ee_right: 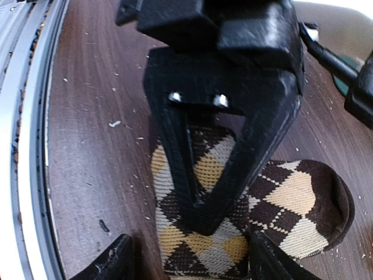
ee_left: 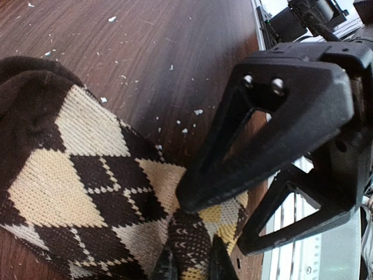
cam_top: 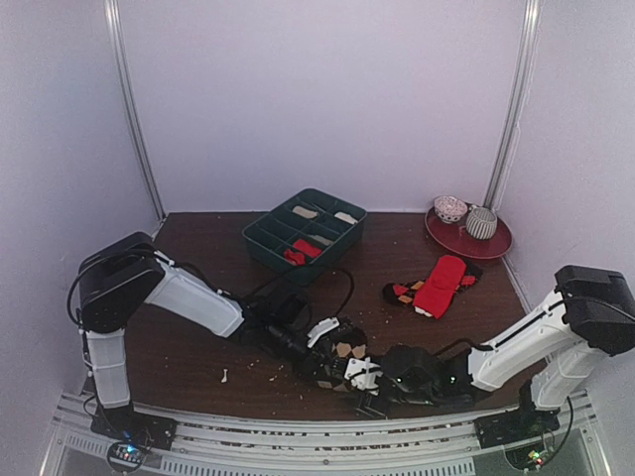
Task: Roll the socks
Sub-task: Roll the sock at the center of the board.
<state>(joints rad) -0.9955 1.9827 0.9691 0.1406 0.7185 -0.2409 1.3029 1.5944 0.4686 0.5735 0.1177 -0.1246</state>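
The dark brown socks with tan argyle diamonds (cam_top: 342, 355) lie bunched near the table's front edge, between both grippers. My left gripper (ee_left: 192, 265) is shut on a fold of the argyle socks (ee_left: 87, 169), and cloth fills the narrow gap between its fingertips. My right gripper (ee_right: 189, 265) stands open, its fingers wide apart on either side of the socks' narrow end (ee_right: 204, 245). The left gripper's black finger (ee_right: 215, 175) presses down on that same end. Something bright red (cam_top: 303, 250) lies in a bin compartment; I cannot tell if it is the red pair.
A green divided bin (cam_top: 260, 238) stands at the back centre. A dark red plate (cam_top: 486, 246) at the back right carries a patterned bowl and a striped cup. A plain red sock (cam_top: 442, 283) lies on a dark one at the right. A metal rail (cam_top: 298, 428) runs along the near edge.
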